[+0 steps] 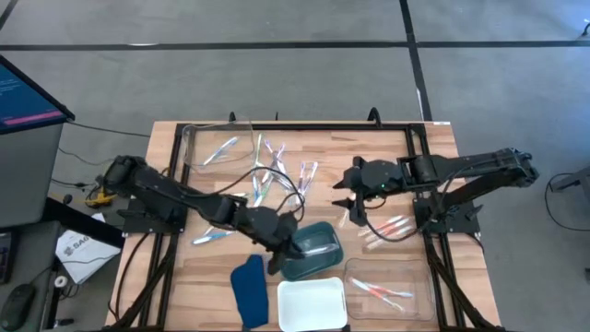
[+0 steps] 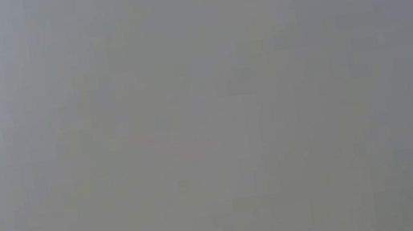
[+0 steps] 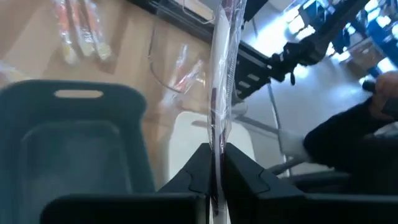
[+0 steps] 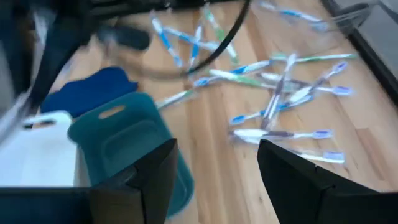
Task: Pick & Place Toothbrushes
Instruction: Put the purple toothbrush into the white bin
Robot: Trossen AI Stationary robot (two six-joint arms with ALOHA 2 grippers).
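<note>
Presently the left gripper [image 3: 214,180], lower centre, clamps a wrapped toothbrush [image 3: 221,81] roughly level over the teal tray [image 3: 74,143]; right gripper [image 4: 214,180] fingers apart.

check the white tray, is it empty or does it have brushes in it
Empty. From above, the white tray shows only bare white inside, no brushes.

Left pincer [image 3: 216,180] pinches a wrapped toothbrush [image 3: 221,87] roughly level — beside teal tray [image 3: 74,143].

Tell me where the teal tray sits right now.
In the high view, the teal tray lies front-centre, behind the white tray, beside the blue cloth, under the left pincer.
</note>
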